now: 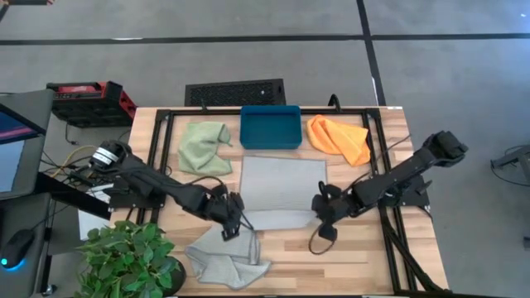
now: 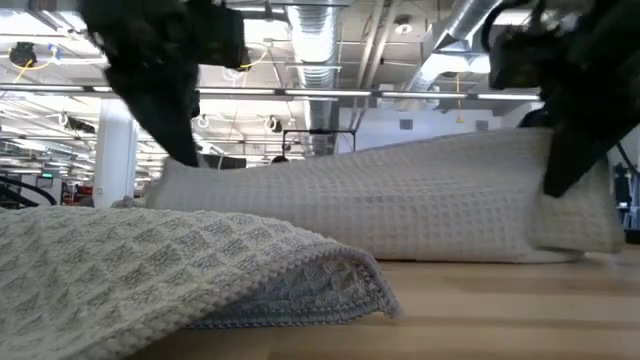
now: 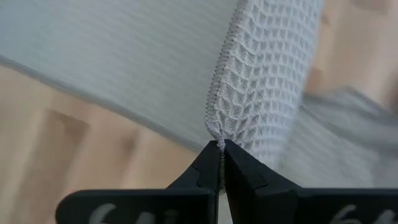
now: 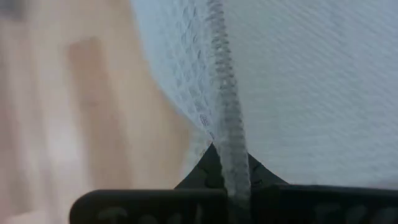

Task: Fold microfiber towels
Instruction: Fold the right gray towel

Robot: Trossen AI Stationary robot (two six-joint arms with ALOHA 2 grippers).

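- While the wooden table (image 1: 348, 257) carries everything, we see one pale grey towel (image 1: 283, 186) spread flat at its middle, just in front of the teal tray (image 1: 270, 127); its near edge is lifted between the two arms.
- Beside the tray lie the green towel (image 1: 204, 147) on the left and the orange towel (image 1: 339, 138) on the right, both crumpled and unfolded.
- At the front left a second grey towel (image 1: 222, 259) sits bunched — also waiting.
- Our left gripper (image 3: 221, 149) is pinched together on one near corner of the spread towel; our right gripper (image 4: 227, 163) is clamped on the hem at the other near corner.
- We judge the risk to be a lopsided fold — if one arm travels faster, the edge skews; each pinch catches only the hem, so the weave could slip free mid-carry.
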